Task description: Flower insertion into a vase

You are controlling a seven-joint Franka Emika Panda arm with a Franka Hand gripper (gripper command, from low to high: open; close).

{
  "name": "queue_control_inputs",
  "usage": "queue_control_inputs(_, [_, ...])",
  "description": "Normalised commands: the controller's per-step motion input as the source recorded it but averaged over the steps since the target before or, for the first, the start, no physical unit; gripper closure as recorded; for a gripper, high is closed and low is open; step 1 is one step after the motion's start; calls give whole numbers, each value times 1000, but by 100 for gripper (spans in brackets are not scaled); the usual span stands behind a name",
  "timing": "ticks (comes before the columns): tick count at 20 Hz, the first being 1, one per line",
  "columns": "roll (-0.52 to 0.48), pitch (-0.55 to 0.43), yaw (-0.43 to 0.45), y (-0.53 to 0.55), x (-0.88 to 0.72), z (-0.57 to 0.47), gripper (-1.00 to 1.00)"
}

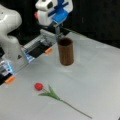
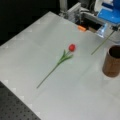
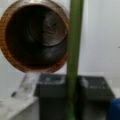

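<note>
Your gripper (image 1: 58, 29) hung just above the back rim of the vase (image 1: 66, 51), at about 11 o'clock from its mouth in a front view; in a front view it sat at the top right corner, at 12 o'clock from the vase (image 2: 111, 61). Its fingers (image 3: 96, 91) were closed on a thin green stem (image 3: 74, 50), which ran up the middle of the wrist view between the two dark pads. In a front view that stem (image 2: 102, 44) slanted down toward 7 o'clock from the gripper (image 2: 114, 28), its free end over the table (image 2: 30, 50) and outside the vase.

The vase stood upright on the table (image 1: 100, 75), a plain dark-brown cylinder. In the wrist view its open mouth (image 3: 35, 35) filled the upper left, nothing inside it, with the stem passing just at its 3 o'clock edge.

A red flower (image 1: 50, 93) with green leaves and a long stem lay flat on the table, well apart from the vase, at about 7 o'clock from it in a front view. In a front view this flower (image 2: 65, 56) lay at 9 o'clock from the vase, its red head pointing toward 1 o'clock
</note>
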Motion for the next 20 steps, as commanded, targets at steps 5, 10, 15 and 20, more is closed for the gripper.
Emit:
queue_control_inputs(5, [105,8,-118,248,-410,-59,100])
queue_control_inputs(10, [17,4,-38,311,-479,-86,100])
queue_control_inputs(15, [-2,-43,-92,259,-480,-124,100])
queue_control_inputs(20, [72,-110,-119,128,-507,-201,100])
